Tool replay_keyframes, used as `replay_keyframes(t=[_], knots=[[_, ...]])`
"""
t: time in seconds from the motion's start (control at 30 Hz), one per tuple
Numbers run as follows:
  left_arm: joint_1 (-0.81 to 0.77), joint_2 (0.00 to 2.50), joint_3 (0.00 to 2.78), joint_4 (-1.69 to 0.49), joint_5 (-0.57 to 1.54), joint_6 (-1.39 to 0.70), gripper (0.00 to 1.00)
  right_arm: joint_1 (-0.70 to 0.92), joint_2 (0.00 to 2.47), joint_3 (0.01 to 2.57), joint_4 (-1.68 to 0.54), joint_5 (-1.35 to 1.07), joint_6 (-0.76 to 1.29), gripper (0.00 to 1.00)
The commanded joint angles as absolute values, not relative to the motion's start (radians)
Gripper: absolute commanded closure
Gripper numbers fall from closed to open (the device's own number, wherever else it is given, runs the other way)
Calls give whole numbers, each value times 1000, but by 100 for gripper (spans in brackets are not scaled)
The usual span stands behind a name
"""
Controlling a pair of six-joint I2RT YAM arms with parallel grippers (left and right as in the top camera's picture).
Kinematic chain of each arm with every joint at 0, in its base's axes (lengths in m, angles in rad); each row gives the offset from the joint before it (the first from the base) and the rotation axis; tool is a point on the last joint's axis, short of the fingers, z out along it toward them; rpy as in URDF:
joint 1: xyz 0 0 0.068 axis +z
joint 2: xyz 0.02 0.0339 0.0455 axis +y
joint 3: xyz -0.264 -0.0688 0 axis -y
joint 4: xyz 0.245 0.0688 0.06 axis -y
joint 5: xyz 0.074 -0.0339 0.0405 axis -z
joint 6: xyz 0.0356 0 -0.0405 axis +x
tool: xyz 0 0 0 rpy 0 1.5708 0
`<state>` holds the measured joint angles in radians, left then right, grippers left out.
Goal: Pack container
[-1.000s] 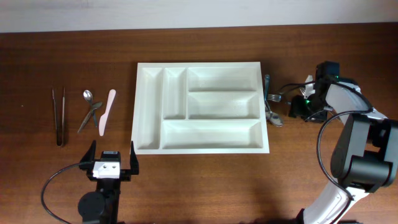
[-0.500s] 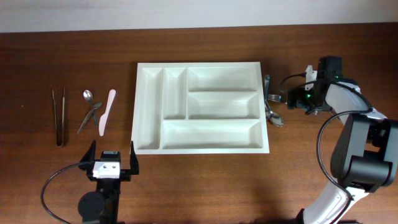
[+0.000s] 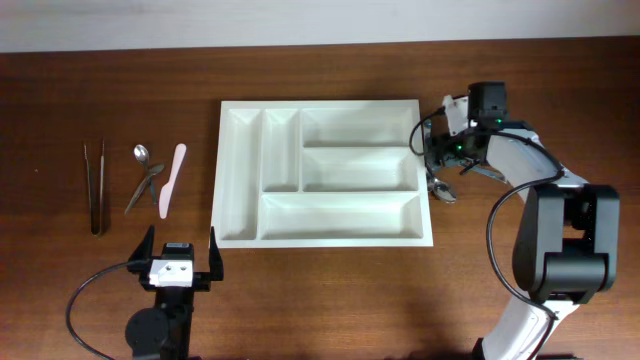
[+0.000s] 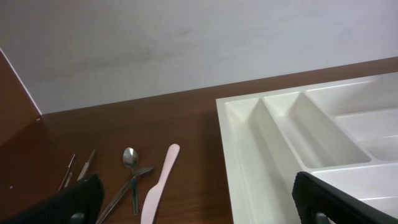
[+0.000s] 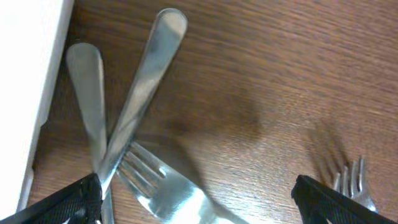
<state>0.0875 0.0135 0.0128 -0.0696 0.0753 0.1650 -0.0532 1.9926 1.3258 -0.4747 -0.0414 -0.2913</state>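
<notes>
With right gripper (image 3: 437,150) jaws spread over the crossed cutlery (image 5: 104,152) just beside the right wall of the empty container (image 3: 322,102), centred on the surface (image 3: 100,310): descend, straddle only 1 handle (image 5: 149,74), pinch near its middle, lift clear. Leave left gripper (image 3: 181,250) parked, jaws spread.

Overhead cam looks straight down, far enough out to fit the whole white tray (image 3: 318,103) plus both sides of it. Left wrist cam sits low off the tray's front-left corner, facing its far side. It shares the tray's left end and the pink spatula (image 3: 172,180) with overhead. Right wrist cam looks down real close on the forks (image 5: 165,193) beside the tray's right edge.
</notes>
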Motion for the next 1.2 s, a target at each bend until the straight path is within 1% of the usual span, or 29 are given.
replay_keyframes(t=[0.0, 0.27, 0.5, 0.7, 0.77, 0.87, 1.1, 1.17], knots=[[93, 5, 9, -72, 90, 174, 1, -69, 2010, 1330, -490, -14, -310, 2], [93, 5, 9, -72, 90, 174, 1, -87, 2032, 1330, -550, -15, -310, 3], [93, 5, 9, -72, 90, 174, 1, -87, 2069, 1330, -557, -41, -310, 8], [93, 5, 9, -72, 90, 174, 1, -87, 2073, 1330, -561, -52, -306, 9], [93, 5, 9, -72, 90, 174, 1, -87, 2073, 1330, -564, -52, -302, 10], [93, 5, 9, -72, 90, 174, 1, -88, 2073, 1330, -564, -52, -294, 16], [93, 5, 9, -72, 90, 174, 1, -88, 2073, 1330, -565, -52, -294, 39], [93, 5, 9, -72, 90, 174, 1, -87, 2073, 1330, -564, -52, -294, 42]])
